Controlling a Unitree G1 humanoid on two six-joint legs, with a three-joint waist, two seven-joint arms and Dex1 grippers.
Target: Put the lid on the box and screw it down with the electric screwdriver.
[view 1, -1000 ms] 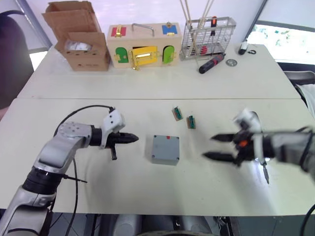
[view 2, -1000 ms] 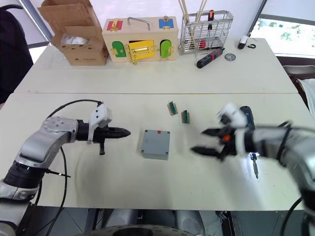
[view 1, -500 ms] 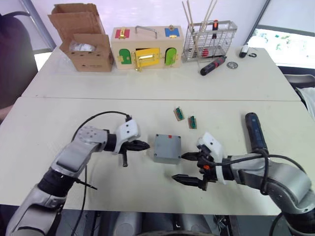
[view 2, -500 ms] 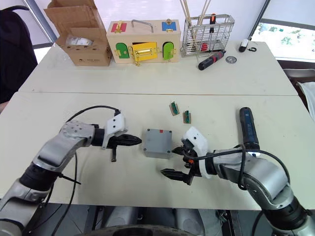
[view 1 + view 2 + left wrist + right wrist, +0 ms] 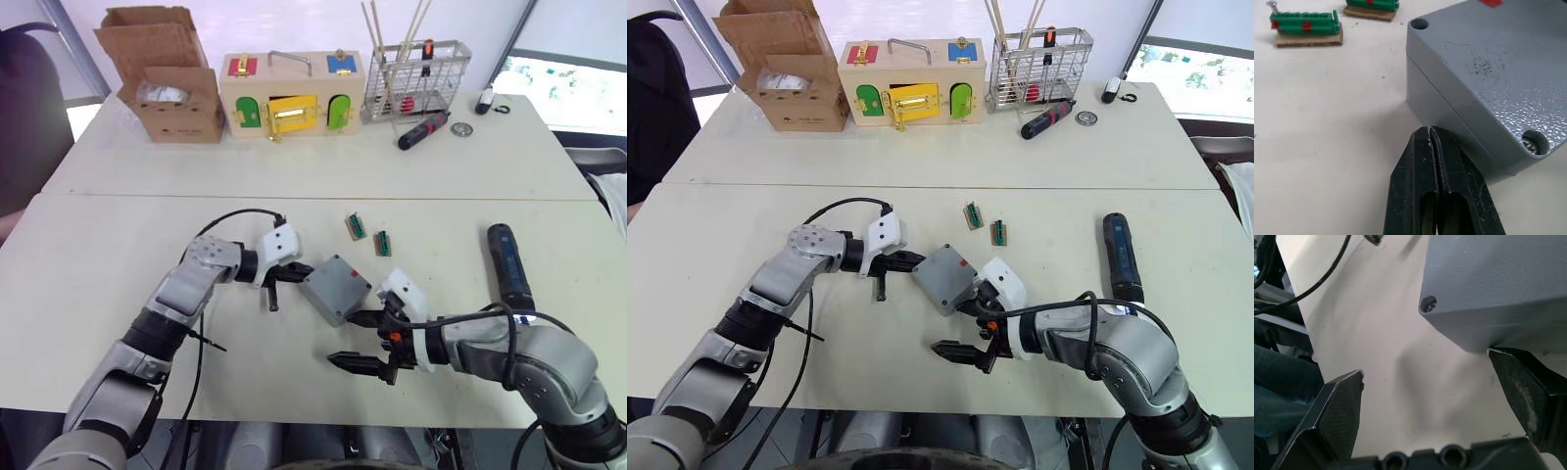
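**Grey box between two claws, lid already seated**

While the box (image 5: 336, 289) rests near the middle of the pale surface (image 5: 118, 245), turned so that one corner points toward the robot, both arms converge on it. The lid (image 5: 1498, 63) sits on top of the box, a seam line marking the join, and a screw head shows in a corner hole in the left wrist view. A small red mark lies on the lid's far edge.

The left claw (image 5: 300, 271) has its two black fingers pressed together, gripping nothing; its tip lies just beside the box's left wall, at or nearly at contact. The right claw (image 5: 960, 328) is spread wide and empty: one finger (image 5: 1528, 391) touches or almost touches the box's lower near-right edge, the other finger (image 5: 1337, 411) stands well apart from the box, nearer the robot.

The electric screwdriver (image 5: 508, 265) lies flat on the surface, well to the right of the box, with no claw on it. Two small green connector blocks (image 5: 367, 233) lie just beyond the box. Far beyond the box stand a cardboard carton (image 5: 162, 73), a wooden box with coloured doors (image 5: 291, 93), a wire basket (image 5: 415, 76) and a hand screwdriver (image 5: 422, 129).
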